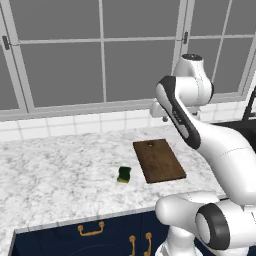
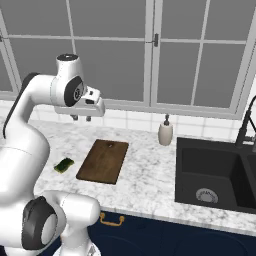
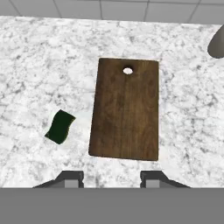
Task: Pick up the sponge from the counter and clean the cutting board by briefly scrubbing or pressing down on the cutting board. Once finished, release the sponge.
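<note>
Opening step, nothing picked up yet: the gripper (image 2: 81, 118) hangs high above the near half of the cutting board (image 2: 103, 161), fingers spread apart with nothing between them (in the hand view the two tips (image 3: 73, 179) stand wide, bare marble showing between them). The sponge (image 1: 123, 174) lies flat on the counter (image 1: 55, 172) just beside the board's long edge, on the side away from the sink (image 2: 215, 175), near the board's front corner, apart from it, green face up. The board itself lies square on the marble, its hole at the end toward the window wall, surface bare. A soap bottle (image 2: 165, 132) stands beyond the board toward the sink, well out of the way. My read: the reach for the sponge is the step in hand. Next move calls for carrying the hand sideways off the board toward the sponge, lining the fingers across its narrow width, then descending to straddle it before closing.
</note>
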Motion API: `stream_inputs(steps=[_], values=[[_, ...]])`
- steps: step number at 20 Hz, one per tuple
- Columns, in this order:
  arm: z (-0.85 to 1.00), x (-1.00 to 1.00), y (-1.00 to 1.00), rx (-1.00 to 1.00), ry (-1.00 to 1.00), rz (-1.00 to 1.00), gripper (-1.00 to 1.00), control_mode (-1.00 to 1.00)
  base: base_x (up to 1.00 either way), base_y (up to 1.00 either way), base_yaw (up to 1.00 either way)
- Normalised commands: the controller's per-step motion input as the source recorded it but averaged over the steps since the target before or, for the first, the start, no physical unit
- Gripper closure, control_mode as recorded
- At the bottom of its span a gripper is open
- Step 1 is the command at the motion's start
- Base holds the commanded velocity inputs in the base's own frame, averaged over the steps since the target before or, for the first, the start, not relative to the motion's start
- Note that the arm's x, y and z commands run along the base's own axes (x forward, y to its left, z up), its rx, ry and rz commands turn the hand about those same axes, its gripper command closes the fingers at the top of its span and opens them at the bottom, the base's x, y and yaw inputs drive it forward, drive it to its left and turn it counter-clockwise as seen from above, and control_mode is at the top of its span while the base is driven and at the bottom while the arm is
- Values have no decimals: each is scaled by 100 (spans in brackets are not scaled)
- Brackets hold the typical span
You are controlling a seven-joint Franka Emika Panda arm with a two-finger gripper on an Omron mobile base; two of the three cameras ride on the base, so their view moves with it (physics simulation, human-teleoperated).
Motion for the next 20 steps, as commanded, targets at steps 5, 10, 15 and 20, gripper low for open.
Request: stream_inputs(steps=[5,10,15,20], values=[[-15,-49,6,2,-2,0,-100,-100,0,0,0],[-66,-28,55,0,6,-8,-100,-100,0,0,0],[-80,0,84,-1,15,-30,-100,-100,0,0,0],[-50,5,71,-5,7,-28,-100,-100,0,0,0]])
